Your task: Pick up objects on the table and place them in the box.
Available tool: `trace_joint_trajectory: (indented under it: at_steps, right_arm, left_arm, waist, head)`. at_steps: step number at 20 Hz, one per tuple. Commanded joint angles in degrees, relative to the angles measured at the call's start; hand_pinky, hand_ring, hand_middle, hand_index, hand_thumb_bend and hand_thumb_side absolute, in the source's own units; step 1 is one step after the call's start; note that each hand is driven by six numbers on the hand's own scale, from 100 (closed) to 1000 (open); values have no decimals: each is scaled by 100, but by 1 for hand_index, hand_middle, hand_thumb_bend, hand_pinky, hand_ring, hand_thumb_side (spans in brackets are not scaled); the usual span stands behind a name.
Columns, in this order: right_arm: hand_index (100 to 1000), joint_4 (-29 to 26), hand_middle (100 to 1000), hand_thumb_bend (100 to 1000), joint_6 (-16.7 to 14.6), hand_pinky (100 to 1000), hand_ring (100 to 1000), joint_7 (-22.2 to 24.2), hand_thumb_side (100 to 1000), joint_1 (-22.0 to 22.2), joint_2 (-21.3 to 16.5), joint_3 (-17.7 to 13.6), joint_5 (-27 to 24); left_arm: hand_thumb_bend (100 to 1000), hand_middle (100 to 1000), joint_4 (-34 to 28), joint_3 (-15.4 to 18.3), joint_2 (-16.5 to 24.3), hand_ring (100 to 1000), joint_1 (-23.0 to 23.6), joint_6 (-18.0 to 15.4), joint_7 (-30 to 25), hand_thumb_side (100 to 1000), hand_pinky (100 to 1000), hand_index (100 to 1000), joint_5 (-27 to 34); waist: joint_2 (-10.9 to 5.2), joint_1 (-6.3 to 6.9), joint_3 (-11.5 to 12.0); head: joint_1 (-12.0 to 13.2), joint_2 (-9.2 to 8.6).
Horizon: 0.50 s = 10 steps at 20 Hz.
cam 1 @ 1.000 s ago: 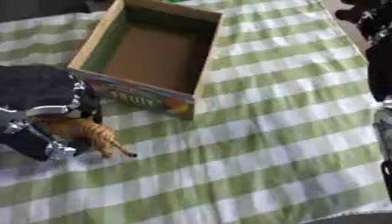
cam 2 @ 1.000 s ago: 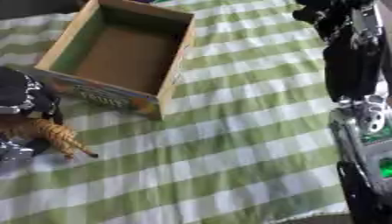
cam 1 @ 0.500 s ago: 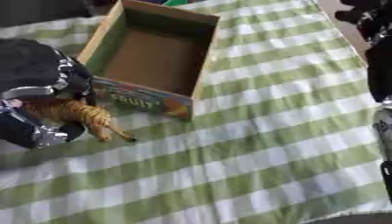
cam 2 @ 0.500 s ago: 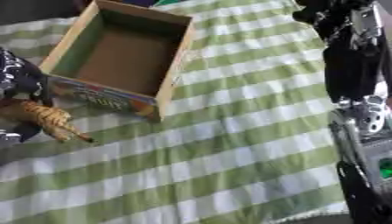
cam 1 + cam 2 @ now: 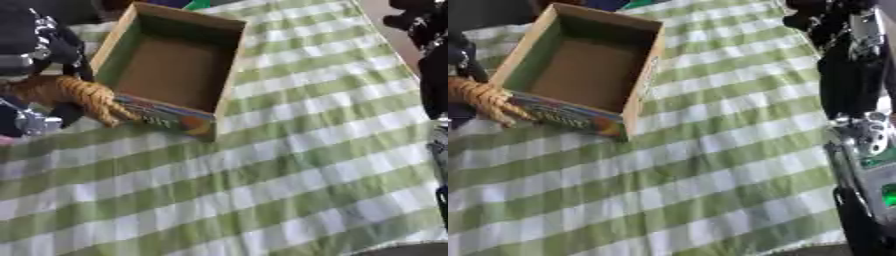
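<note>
An orange striped toy tiger (image 5: pixel 74 93) hangs above the table, held by my left hand (image 5: pixel 35 55), whose fingers are curled round it at the view's left edge. It is just left of the near left corner of the open cardboard box (image 5: pixel 229 70), which lies with nothing inside. My right arm stands at the right edge, and its hand (image 5: pixel 826 20) shows dark near the upper right corner, away from the box; its fingers are too blurred to read.
A green and white checked cloth (image 5: pixel 289 165) covers the table. Dark shapes lie beyond the box's far edge. The robot's right forearm with a green lit panel (image 5: pixel 877 175) runs down the right side.
My left hand has lifted the tiger up off the cloth and toward the box's near left corner. The right arm has stayed in place.
</note>
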Motion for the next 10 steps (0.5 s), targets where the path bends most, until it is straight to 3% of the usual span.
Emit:
trace_joint_trajectory:
  at_steps: [1,10]
  right_arm:
    - [854,-111,498,100,0,760,801,7,1000,-68,-80,-27,-10]
    - [855,-111,497,100,21,761,802,73,1000,-143,-65,16,-45]
  left_arm:
    - [100,133,317,196,-29,357,-299,76,234,264,206,156,-245]
    - [100,128,1677,328,-625,351,-972,143,1076,268,211,156,-948]
  waist:
    - [-99,-1,-25]
    - [-27,114,-172]
  head:
    - [49,-107]
    - [277,-229]
